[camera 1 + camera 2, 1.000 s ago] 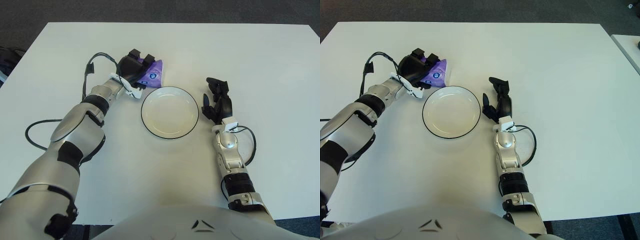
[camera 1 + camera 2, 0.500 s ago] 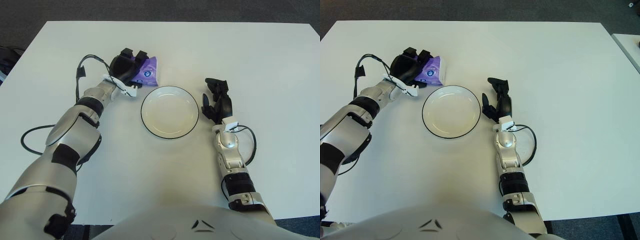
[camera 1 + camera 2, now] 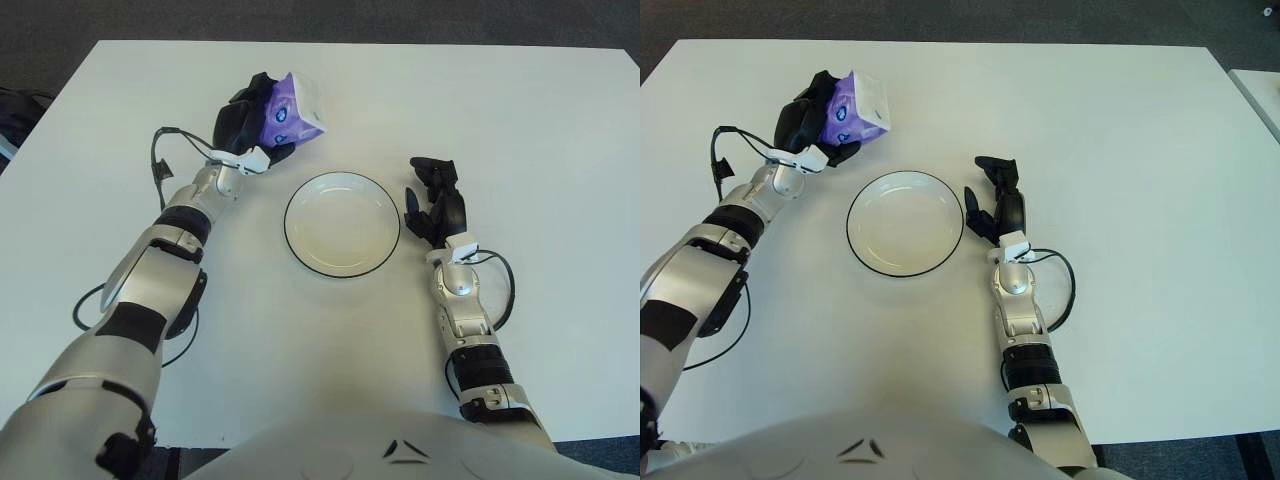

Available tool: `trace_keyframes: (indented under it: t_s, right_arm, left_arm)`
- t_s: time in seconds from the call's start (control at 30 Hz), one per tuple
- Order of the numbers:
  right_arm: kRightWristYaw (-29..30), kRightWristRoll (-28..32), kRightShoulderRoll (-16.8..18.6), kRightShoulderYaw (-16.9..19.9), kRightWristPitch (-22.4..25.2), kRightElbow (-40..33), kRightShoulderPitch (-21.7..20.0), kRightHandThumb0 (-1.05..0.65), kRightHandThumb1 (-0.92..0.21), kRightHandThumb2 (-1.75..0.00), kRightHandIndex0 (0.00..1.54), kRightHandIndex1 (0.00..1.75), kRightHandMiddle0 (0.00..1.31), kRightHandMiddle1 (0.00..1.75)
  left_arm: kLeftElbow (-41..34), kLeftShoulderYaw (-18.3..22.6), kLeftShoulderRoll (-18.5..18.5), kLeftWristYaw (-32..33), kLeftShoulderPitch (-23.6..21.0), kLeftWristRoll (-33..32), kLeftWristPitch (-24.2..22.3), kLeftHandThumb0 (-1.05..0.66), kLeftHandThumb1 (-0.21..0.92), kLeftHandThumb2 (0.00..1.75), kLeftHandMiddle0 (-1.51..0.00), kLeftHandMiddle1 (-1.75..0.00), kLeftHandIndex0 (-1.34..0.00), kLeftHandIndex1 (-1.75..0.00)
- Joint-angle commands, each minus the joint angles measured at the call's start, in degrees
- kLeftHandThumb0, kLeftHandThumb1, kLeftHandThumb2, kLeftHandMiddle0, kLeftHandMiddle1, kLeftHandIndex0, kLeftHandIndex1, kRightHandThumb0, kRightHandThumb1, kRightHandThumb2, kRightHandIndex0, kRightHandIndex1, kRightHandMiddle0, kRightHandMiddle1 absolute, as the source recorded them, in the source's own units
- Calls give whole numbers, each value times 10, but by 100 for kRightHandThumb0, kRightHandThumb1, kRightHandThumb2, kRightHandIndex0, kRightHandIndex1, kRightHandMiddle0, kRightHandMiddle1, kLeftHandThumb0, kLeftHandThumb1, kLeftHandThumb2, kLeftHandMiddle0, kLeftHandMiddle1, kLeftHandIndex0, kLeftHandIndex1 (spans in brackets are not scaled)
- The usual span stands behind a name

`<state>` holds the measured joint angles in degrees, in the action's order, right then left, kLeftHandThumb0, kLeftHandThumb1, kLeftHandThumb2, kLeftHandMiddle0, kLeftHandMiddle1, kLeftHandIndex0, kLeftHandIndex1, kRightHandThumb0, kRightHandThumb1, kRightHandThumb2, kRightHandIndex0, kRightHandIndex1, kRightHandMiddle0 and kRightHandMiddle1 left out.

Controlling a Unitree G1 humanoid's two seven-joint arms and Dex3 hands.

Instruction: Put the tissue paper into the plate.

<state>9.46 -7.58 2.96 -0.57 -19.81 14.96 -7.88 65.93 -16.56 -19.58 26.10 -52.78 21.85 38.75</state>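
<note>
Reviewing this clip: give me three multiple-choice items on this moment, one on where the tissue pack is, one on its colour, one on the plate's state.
1. Where is the tissue pack?
A. In the left hand, up and left of the plate
B. Lying in the plate
C. Under the right hand

2. What colour is the pack mainly?
A. Green
B. Purple with a white end
C. Red

3. What is the state of the plate?
A. Holds the pack
B. Turned upside down
C. Upright with nothing in it

Answers: 1 A, the black fingers wrap the pack beyond the plate's upper left rim. 2 B, purple sides and a white face show. 3 C, its pale inside is bare within the dark rim. The right hand shows just right of the plate.
</note>
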Motion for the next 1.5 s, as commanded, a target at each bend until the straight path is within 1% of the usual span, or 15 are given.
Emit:
trace_keyframes:
  t_s: [0.0,0.13,0.27,0.3,0.33,0.4,0.47,0.63,0.7,0.87,0.97,1.07,1.17,1.37,1.47]
  right_arm:
    - [-3,1,-5,2,34,63,53,-66,-91,-54,32,74,9,125]
    - [-3,2,-4,1,31,67,52,-65,-90,-54,32,76,9,125]
    - [-1,1,-3,-1,27,69,52,-64,-89,-54,32,77,8,125]
    - [-2,2,-3,-1,27,69,53,-64,-88,-56,32,77,8,126]
    - [-2,2,-2,-1,27,70,53,-63,-84,-61,32,78,7,126]
    - [-7,6,-2,-2,26,77,52,-63,-83,-61,32,78,7,126]
    - [-10,7,-3,-2,25,83,51,-64,-83,-62,31,78,7,126]
    - [-15,7,-6,-1,22,91,50,-61,-83,-63,29,77,5,125]
    - [-16,8,-7,0,19,96,49,-60,-83,-63,28,76,4,124]
    - [-16,9,-6,1,11,103,47,-59,-83,-65,28,75,3,123]
    - [-13,9,-5,3,10,105,47,-58,-83,-65,28,75,3,123]
    - [-11,10,-3,3,11,105,47,-57,-81,-67,28,75,4,123]
    - [-8,8,-2,4,12,105,47,-56,-79,-69,28,76,5,123]
    - [3,1,-1,3,14,108,45,-55,-77,-72,29,78,6,123]
    - [8,-1,0,2,14,112,43,-55,-77,-73,29,78,6,124]
  left_arm:
    - [-14,31,10,-36,11,-33,7,-47,29,134,-121,-175,-62,-175]
    - [-33,42,12,-57,13,-36,7,-47,29,134,-121,-175,-62,-175]
    - [-56,39,8,-62,19,-21,14,-48,29,135,-121,-175,-63,-175]
    - [-64,35,5,-61,21,-13,20,-48,29,135,-121,-175,-63,-175]
    - [-70,32,2,-60,23,-7,23,-48,28,135,-121,-175,-63,-175]
    - [-102,17,-10,-45,23,33,45,-48,28,136,-121,-175,-64,-175]
    - [-127,9,-15,-36,21,58,55,-48,27,137,-121,-175,-64,-175]
    - [-175,6,-11,-34,22,86,57,-48,27,138,-121,-175,-65,-175]
    - [-194,5,-10,-44,25,90,63,-48,27,138,-121,-175,-65,-175]
    - [-231,3,-7,-83,39,76,88,-48,26,138,-121,-175,-65,-175]
    - [-247,-6,-10,-117,48,66,120,-48,26,138,-120,-175,-65,-175]
    - [-268,-13,-14,-147,56,65,139,-49,26,138,-120,-175,-65,-175]
    - [-278,-16,-21,-174,57,64,151,-49,26,138,-120,-175,-65,-175]
    - [-326,-34,-52,-261,57,61,173,-49,26,138,-119,-175,-65,-175]
    - [-345,-37,-59,-286,60,61,185,-48,27,137,-119,-175,-64,-175]
